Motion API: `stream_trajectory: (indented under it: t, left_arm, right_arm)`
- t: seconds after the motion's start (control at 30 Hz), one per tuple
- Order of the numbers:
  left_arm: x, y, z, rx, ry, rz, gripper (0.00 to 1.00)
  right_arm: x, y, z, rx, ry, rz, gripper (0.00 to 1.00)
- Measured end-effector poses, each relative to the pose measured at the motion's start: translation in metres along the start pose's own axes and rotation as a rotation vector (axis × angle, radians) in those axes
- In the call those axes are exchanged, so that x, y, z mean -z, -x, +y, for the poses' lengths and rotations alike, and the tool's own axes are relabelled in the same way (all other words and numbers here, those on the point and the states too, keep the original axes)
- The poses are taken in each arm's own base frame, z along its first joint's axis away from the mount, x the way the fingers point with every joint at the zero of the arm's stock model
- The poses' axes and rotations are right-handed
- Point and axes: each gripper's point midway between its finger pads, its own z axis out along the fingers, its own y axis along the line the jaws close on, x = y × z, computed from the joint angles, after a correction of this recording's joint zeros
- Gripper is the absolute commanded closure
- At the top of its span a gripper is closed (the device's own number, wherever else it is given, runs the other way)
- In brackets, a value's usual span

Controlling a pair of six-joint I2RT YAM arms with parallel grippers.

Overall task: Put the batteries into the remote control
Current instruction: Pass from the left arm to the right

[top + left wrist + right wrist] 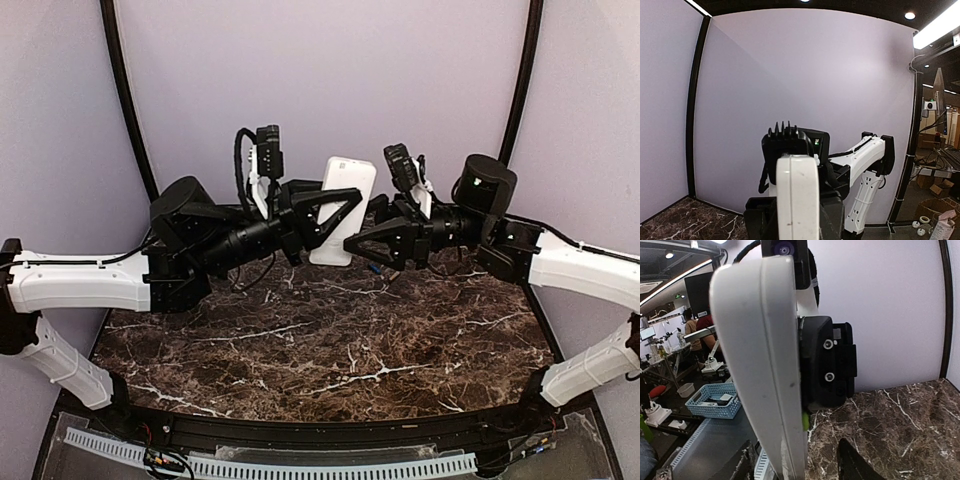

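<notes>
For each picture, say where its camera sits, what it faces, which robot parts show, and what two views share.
Top: above and behind the robot, looking down on the table; left arm and right arm show, left gripper holding the remote.
Left wrist: faces the right arm and back wall; own fingers flank the remote.
Right wrist: faces the left gripper behind the remote; own finger shows.
Shared: all three see the remote.

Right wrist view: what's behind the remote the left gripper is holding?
The left gripper with its wrist camera, then the marble table and wall. The remote control covers part of that gripper and shows only its own edge.
</notes>
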Motion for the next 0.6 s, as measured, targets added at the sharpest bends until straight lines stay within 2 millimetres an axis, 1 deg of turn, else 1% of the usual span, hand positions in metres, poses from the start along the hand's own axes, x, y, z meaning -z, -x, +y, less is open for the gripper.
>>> stream_trajectory:
  t: [0.03,0.1,0.23,0.37,0.43,0.47,0.5,0.53,0.6]
  left_arm:
    - [0.000,0.000,0.000,0.001,0.000,0.000,1.00]
    - [0.000,0.000,0.000,0.003,0.000,-0.002,1.00]
    - [-0.001,0.000,0.000,0.008,-0.005,-0.011,1.00]
    - [-0.001,0.002,0.004,0.043,0.010,-0.019,1.00]
    - [-0.001,0.002,0.004,0.042,0.013,-0.017,0.64]
    - [-0.001,0.001,0.005,0.041,0.014,-0.015,0.37]
    - [0.000,0.001,0.006,0.031,0.016,-0.014,0.26]
    - [0.000,0.001,0.008,0.027,0.021,-0.009,0.13]
    - [0.004,-0.001,0.010,0.015,0.032,0.023,0.06]
  right_arm:
    - [-0.004,-0.004,0.002,-0.015,0.011,0.005,0.57]
    - [-0.011,-0.011,0.004,-0.031,0.028,0.010,0.68]
    - [-0.019,-0.019,0.006,-0.067,0.045,0.013,1.00]
    - [-0.019,-0.017,0.005,-0.025,0.043,0.002,1.00]
    - [-0.019,-0.018,0.005,-0.026,0.038,0.007,1.00]
    - [-0.019,-0.018,0.005,-0.025,0.036,0.015,1.00]
    - [-0.018,-0.018,0.005,-0.026,0.033,0.027,1.00]
    - [-0.017,-0.020,0.006,-0.031,0.027,0.052,1.00]
    - [-0.014,-0.020,0.007,-0.021,0.014,0.098,1.00]
